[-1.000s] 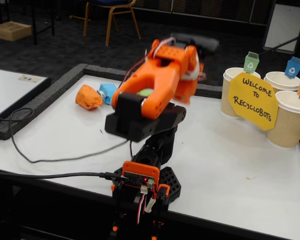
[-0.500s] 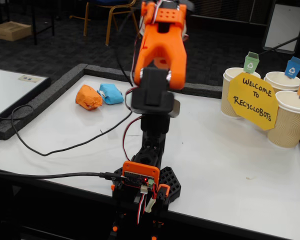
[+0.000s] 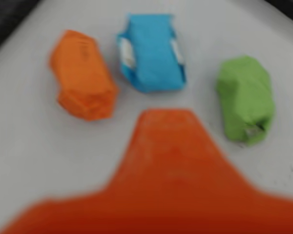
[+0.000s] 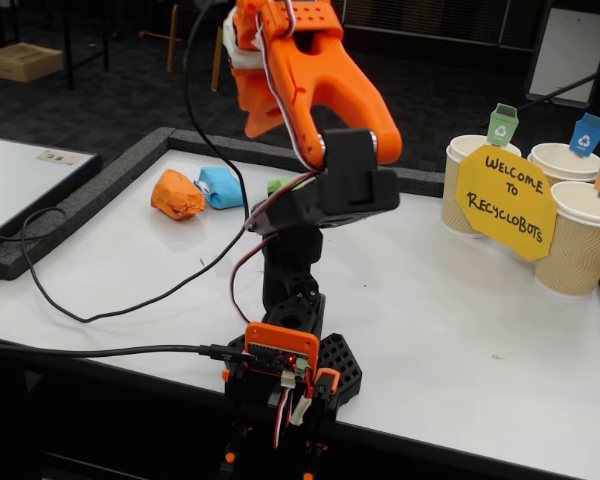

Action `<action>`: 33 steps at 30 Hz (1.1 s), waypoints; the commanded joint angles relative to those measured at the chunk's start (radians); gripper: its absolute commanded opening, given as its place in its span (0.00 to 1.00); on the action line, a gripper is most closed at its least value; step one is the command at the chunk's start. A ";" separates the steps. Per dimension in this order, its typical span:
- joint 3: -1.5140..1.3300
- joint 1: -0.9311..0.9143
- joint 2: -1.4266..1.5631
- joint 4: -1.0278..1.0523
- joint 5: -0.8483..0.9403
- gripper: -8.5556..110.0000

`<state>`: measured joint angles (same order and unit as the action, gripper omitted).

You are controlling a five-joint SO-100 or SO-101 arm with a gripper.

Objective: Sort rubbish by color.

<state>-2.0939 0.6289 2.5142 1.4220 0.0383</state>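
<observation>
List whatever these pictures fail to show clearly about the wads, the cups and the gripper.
- Green wad: in the fixed view mostly hidden behind the arm; only a sliver shows.
- Gripper: in the wrist view only one blurred orange finger shows, so open or shut cannot be told; in the fixed view its tips are visible, but open or shut is still hard to judge.
- Cups: insides not visible from the fixed view.
- Wrist view: blurred, so wad creases are unreadable.

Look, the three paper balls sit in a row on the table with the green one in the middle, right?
Not quite. The wrist view shows the blue wad in the middle, with the orange wad on its left and the green wad on its right. They do sit in a row on the table.
</observation>
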 commanded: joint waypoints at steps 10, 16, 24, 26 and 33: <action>0.153 0.026 -0.011 0.000 -0.005 0.15; 0.158 -0.060 -0.049 -0.020 -0.005 0.16; 0.107 -0.218 -0.176 -0.104 -0.005 0.15; 0.103 -0.239 -0.190 -0.123 -0.005 0.16; 0.103 -0.267 -0.232 -0.161 -0.005 0.15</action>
<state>-2.0586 0.3881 2.2764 1.2977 0.0383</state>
